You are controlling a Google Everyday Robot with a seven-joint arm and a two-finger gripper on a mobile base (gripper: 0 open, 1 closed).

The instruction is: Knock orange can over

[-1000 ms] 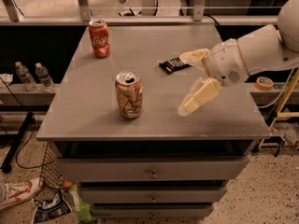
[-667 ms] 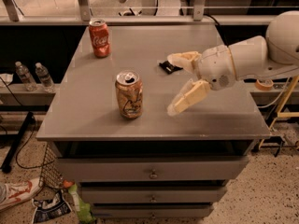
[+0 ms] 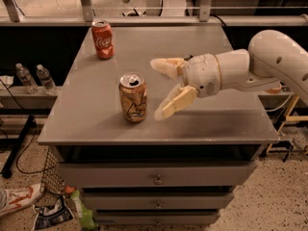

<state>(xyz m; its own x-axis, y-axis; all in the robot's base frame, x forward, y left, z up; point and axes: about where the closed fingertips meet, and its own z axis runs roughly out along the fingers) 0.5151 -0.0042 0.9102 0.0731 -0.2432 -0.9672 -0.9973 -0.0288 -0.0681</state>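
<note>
Grey cabinet top (image 3: 86,121) with drawers beneath carries the orange can (image 3: 133,97), upright near the front edge, and a red can (image 3: 102,39) well apart at the back left corner (not the target). Over the last second the gripper (image 3: 156,90) slides leftward across the top and now hangs just beside the orange can's right side, fingers (image 3: 175,102) spread wide, not yet touching it. Most of the gap is closed; a further sideways push should tip the can
</note>
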